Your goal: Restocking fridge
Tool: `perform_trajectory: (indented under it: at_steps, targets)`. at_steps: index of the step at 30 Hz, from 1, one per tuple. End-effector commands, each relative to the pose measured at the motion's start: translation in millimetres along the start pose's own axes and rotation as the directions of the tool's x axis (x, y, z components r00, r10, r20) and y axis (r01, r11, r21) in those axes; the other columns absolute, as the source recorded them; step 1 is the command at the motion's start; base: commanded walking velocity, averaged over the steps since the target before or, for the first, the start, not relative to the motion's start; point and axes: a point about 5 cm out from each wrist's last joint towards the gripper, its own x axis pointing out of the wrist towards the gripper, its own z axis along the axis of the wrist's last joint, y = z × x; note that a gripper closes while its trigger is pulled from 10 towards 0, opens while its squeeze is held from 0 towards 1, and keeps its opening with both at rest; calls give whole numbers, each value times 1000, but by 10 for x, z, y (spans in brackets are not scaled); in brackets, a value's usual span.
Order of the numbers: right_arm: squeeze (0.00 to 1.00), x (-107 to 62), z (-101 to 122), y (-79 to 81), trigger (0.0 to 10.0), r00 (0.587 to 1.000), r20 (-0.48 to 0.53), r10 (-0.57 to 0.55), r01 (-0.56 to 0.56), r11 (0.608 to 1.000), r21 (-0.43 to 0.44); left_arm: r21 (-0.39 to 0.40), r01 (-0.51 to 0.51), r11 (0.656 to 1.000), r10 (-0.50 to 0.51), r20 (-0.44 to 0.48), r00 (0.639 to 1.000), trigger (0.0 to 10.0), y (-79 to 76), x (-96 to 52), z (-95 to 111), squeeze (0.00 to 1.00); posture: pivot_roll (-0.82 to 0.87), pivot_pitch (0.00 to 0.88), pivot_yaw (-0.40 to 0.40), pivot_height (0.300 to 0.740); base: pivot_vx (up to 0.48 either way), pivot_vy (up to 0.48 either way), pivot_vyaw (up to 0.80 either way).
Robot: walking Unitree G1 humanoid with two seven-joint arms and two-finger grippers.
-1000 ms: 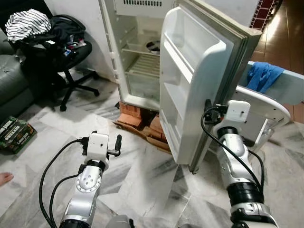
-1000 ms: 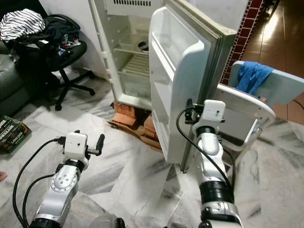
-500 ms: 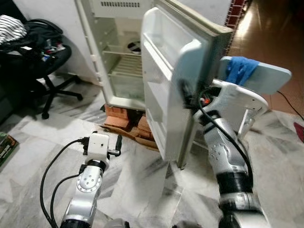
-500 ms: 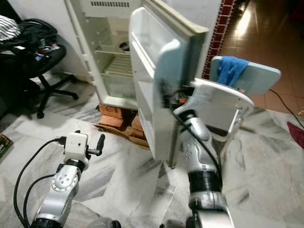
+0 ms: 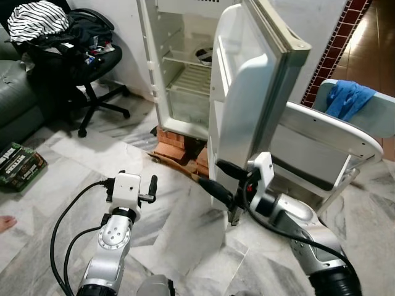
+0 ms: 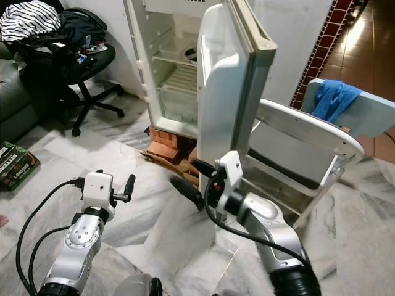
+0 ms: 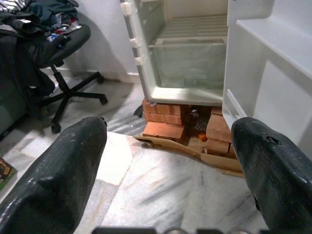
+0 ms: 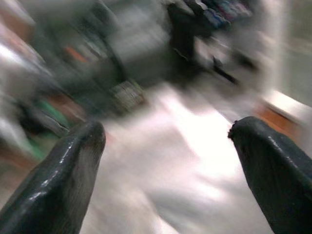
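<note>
The white fridge [image 5: 185,74] stands open, with bare wire shelves and a dark bowl-like thing [image 5: 205,57] on an upper shelf. Its door [image 5: 247,105] swings out toward me, its door racks bare. My right gripper [image 5: 217,177] is open, low by the door's bottom corner and pointing left; nothing is between its fingers [image 8: 63,170], and its wrist view is blurred. My left gripper [image 7: 170,126] is open too and holds nothing. It hangs over the marble floor, facing the fridge's base.
Red bricks [image 5: 173,148] prop the fridge up. A black office chair [image 5: 74,61] heaped with clothes stands to the left. A white chair [image 5: 327,132] with a blue cloth [image 5: 345,98] stands behind the door. A box [image 5: 18,163] and a person's foot [image 5: 5,223] are at the left.
The camera has swung about. My right gripper has left the door's outer edge and dropped low by the door's bottom corner, pointing left. The left arm has held still.
</note>
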Motion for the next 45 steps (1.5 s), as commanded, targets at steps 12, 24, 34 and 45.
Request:
perform_trajectory:
  at_steps: [12,24,34,45]
  targets:
    - [0,175,711,-618,10000,824,280,-493,531,844,-76,22,11,1000,-11,-11,1000,10000,17,29,3,0,-11,0,48,740,0,0,0]
    - [0,451,724,239,10000,938,345,38,-33,999,-20,17,12,1000,-12,-10,1000,10000,5,42,5,0,-11,0,43,740,0,0,0]
    - [0,273,455,-106,10000,926,276,-259,260,965,34,-24,-7,1000,7,-25,1000,10000,10,59,-2,0,-18,0,46,740,0,0,0]
    - [0,142,288,-194,10000,835,286,-470,490,872,1,-10,-34,999,34,26,999,10000,56,61,108,0,-12,0,54,740,0,399,0]
